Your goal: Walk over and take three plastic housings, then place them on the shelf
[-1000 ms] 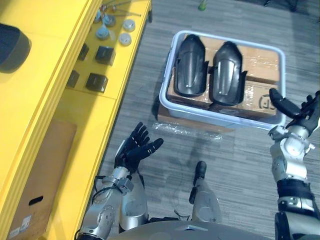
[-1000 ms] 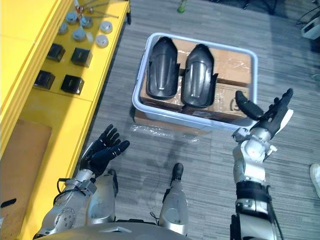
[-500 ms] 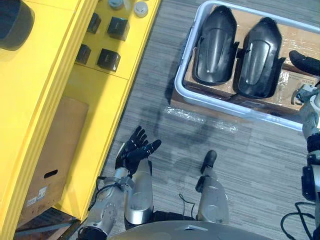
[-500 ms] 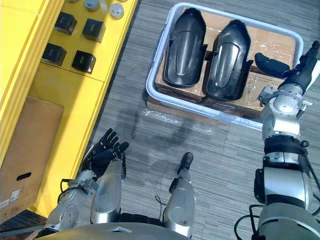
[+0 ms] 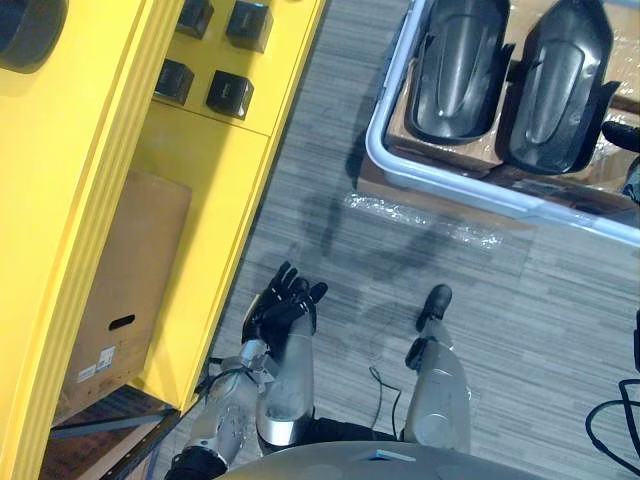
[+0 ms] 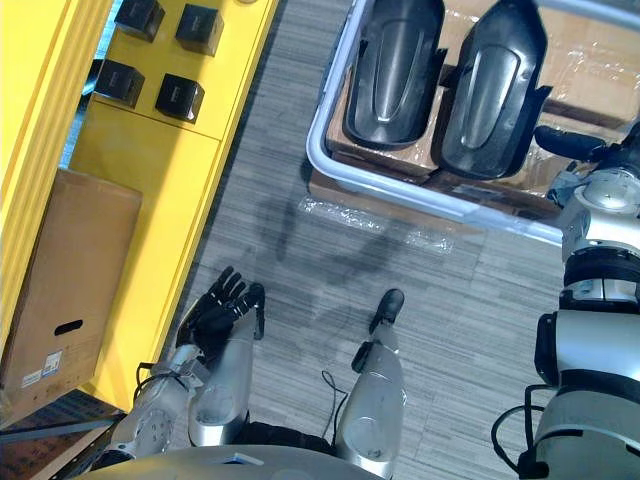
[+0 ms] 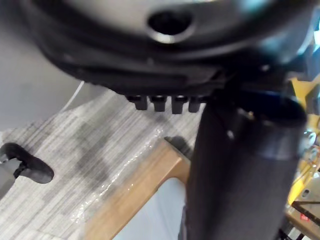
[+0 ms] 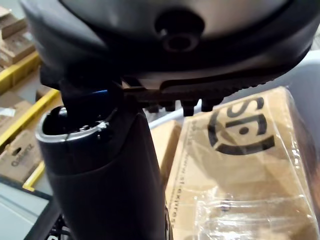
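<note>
The fingers of the left hand (image 5: 284, 303) were spread and nearly straight, with the palm turned up, and nothing was held in them. This hand was seen low over the grey floor (image 5: 330, 235), close beside the foot of the yellow shelf (image 5: 205, 190).

Of the right hand (image 6: 563, 141), the thumb was stretched out straight. In its own wrist view the fingers were shown only at their roots, uncurled so far as could be told, and nothing was gripped between them and the thumb. Past that thumb the wrapped cardboard boxes (image 8: 240, 165) were seen, covered in clear film.

Two black plastic housings were laid side by side on those boxes, inside a pale crate (image 5: 378, 145): the left housing (image 6: 392, 70) and the right housing (image 6: 495, 90), close together with their long sides parallel. Neither was touched by a hand. The right thumb was held over the crate's right part, just beside the near end of the right housing. The crate was set on a flat carton (image 6: 340, 205) edged with clear film, which lay on the floor.

On a yellow level of the shelf, four small black boxes (image 5: 229, 94) were placed in two pairs, well apart from the crate. Lower in the shelf, a large brown box (image 5: 120, 290) with a hand slot was stored.
</note>
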